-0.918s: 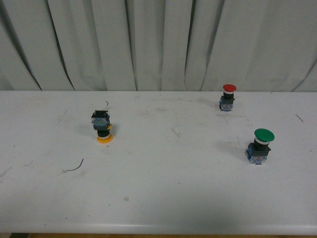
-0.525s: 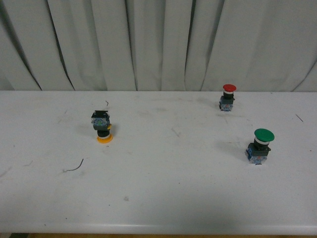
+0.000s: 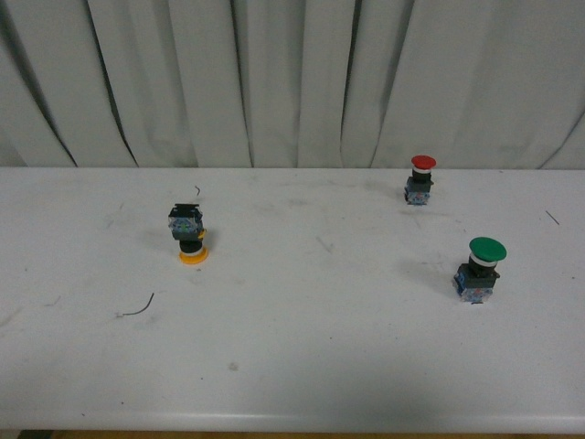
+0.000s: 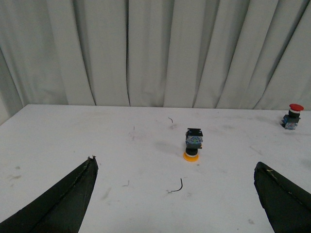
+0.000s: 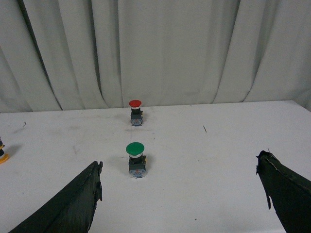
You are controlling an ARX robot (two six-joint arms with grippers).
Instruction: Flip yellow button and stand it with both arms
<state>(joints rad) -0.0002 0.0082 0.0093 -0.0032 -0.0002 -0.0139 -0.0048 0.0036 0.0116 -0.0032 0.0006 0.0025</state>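
Note:
The yellow button (image 3: 190,236) stands upside down on the white table, left of centre, its yellow-orange cap on the surface and its blue-and-clear block on top. The left wrist view shows the same button (image 4: 193,144) well ahead of my left gripper (image 4: 176,167), which is open and empty, black fingers (image 4: 63,201) spread wide. In the right wrist view only the cap's edge (image 5: 2,157) peeks in at the frame border. My right gripper (image 5: 180,170) is open too, holding nothing. Neither arm appears in the front view.
A red-capped button (image 3: 420,178) stands upright at the back right, a larger green-capped button (image 3: 481,269) nearer on the right. A small curved wire scrap (image 3: 137,308) lies in front of the yellow button. Grey curtains hang behind the table's (image 3: 292,366) far edge.

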